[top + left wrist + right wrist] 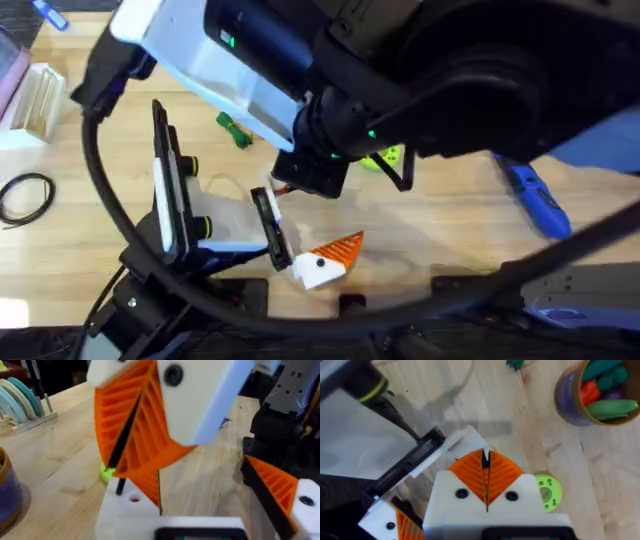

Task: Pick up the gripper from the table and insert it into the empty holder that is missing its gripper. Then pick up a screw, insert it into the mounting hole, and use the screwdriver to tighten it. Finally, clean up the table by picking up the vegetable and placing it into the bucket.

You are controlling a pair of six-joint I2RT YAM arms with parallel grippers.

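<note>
Pale wooden tabletop (450,240) is carrying the whole lot. Right gripper (486,472), white blocks with orange ribbed pads, is hanging fingers-down with both pads pressing together on a small black screw. This screw is protruding below the pad tips and touching the blocky white plastic finger mount (131,505), the holder, directly beneath them. How deeply the screw is sitting in the holder cannot be told. Left gripper (205,495) is resting low over the table with its fingers standing wide apart. One of them is the holder on its black jaw. The other is bearing an orange tip (270,485) on a white block, off to the far side of the right gripper's fingers. Bright green round disc with holes (547,491) is lying just beside the right gripper's fingers. Small round bucket with a blue body (580,397), showing green and red toy vegetables, is standing farther out beyond the disc. Small dark-green knobbly toy vegetable (235,130) is lying on the wood, well apart from both pairs of fingers. Thick blue pen-shaped screwdriver (535,200) is lying flat, well apart from the right gripper's fingers, on the side away from the left gripper. Black looped cable (25,195) is lying far from all the fingers.
</note>
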